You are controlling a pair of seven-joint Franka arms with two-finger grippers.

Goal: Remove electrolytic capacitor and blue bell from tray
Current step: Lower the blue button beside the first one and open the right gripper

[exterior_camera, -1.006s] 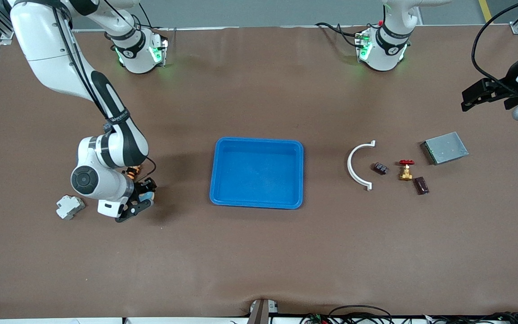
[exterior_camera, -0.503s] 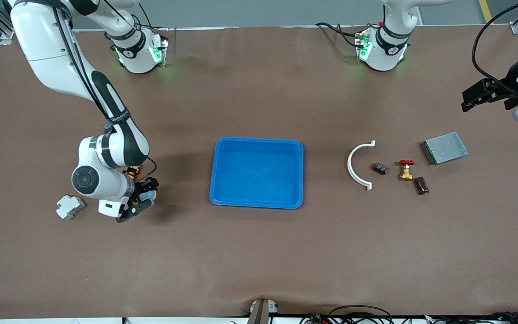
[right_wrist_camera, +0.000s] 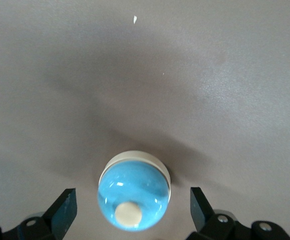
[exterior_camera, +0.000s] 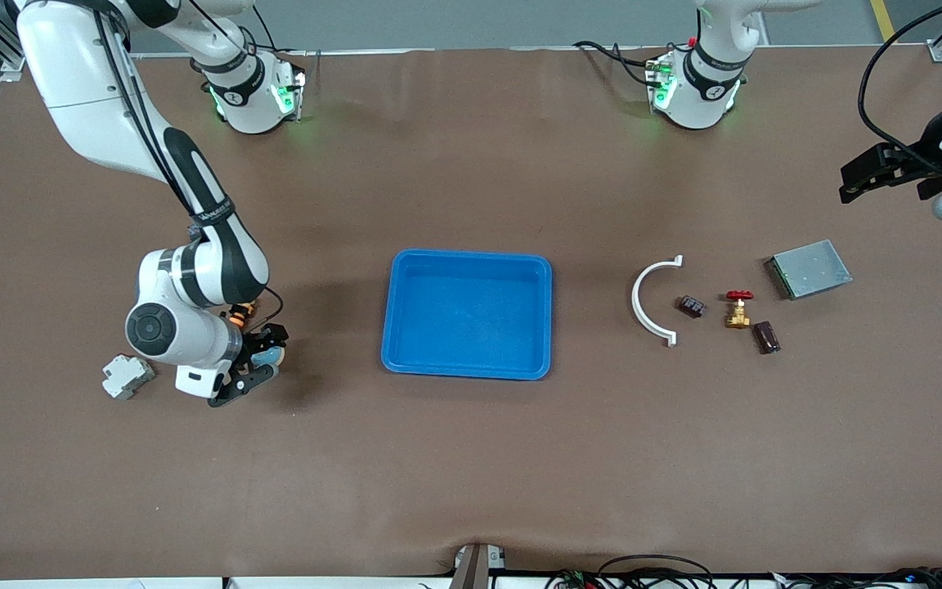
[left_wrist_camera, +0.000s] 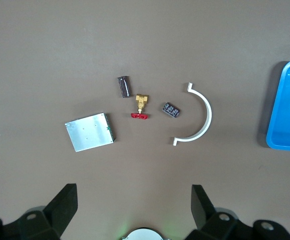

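Note:
The bell (exterior_camera: 274,355) has a blue dome with a white button and sits on the table toward the right arm's end; it also shows in the right wrist view (right_wrist_camera: 134,195). My right gripper (exterior_camera: 262,366) (right_wrist_camera: 132,210) is low over it and open, with one finger on each side of the bell and not touching it. The capacitor (exterior_camera: 766,337), a dark cylinder, lies toward the left arm's end and shows in the left wrist view (left_wrist_camera: 124,86). My left gripper (exterior_camera: 851,182) (left_wrist_camera: 133,205) is open and empty, up in the air above that end of the table.
A blue tray (exterior_camera: 471,254) sits mid-table. Near the capacitor lie a brass valve with a red handle (exterior_camera: 737,309), a small black block (exterior_camera: 691,306), a white curved bracket (exterior_camera: 649,303) and a grey metal box (exterior_camera: 808,268). A white breaker (exterior_camera: 127,376) lies beside the right arm.
My right gripper has shifted very slightly around the bell. The left arm and the objects have not moved.

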